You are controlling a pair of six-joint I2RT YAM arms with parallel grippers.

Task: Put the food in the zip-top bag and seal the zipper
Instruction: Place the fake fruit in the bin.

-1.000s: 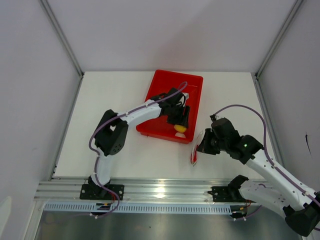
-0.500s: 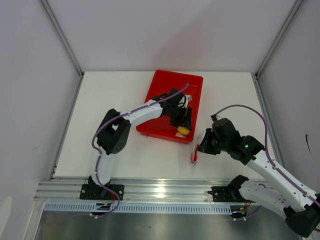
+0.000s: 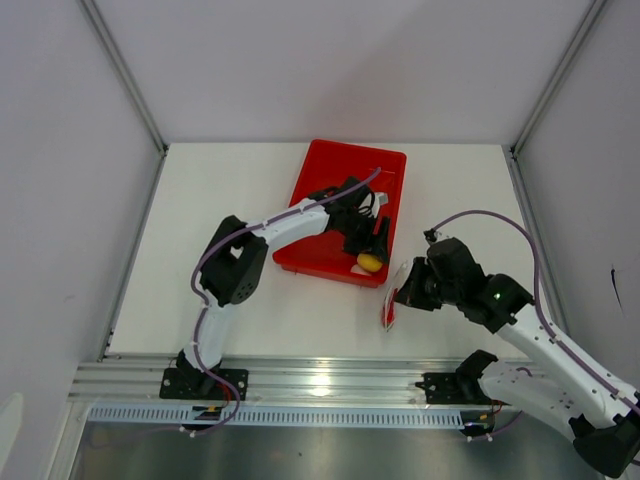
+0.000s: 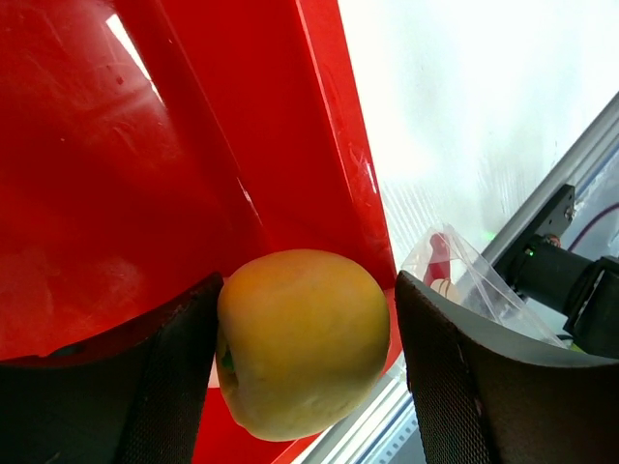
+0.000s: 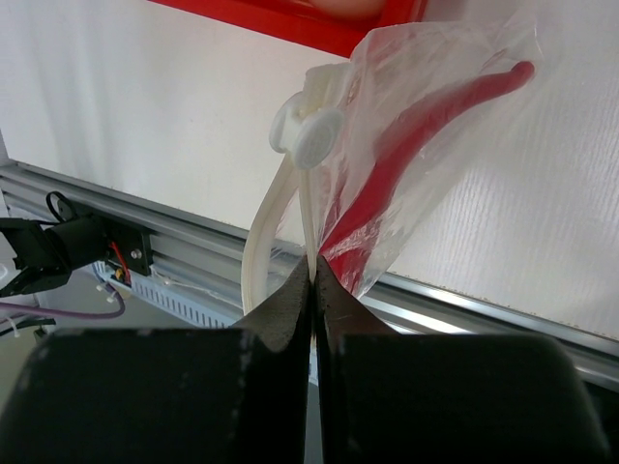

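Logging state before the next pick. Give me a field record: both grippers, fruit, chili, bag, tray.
left gripper: open, fingers either side of the fruit, small gap at one finger
fruit: yellow, in the tray by the wall nearest the bag, not bagged
tray: red, on the table
right gripper: shut on the bag edge, beside the tray
bag: clear, held by the right gripper
chili: inside the bag
zipper: white slider visible, seal state unclear
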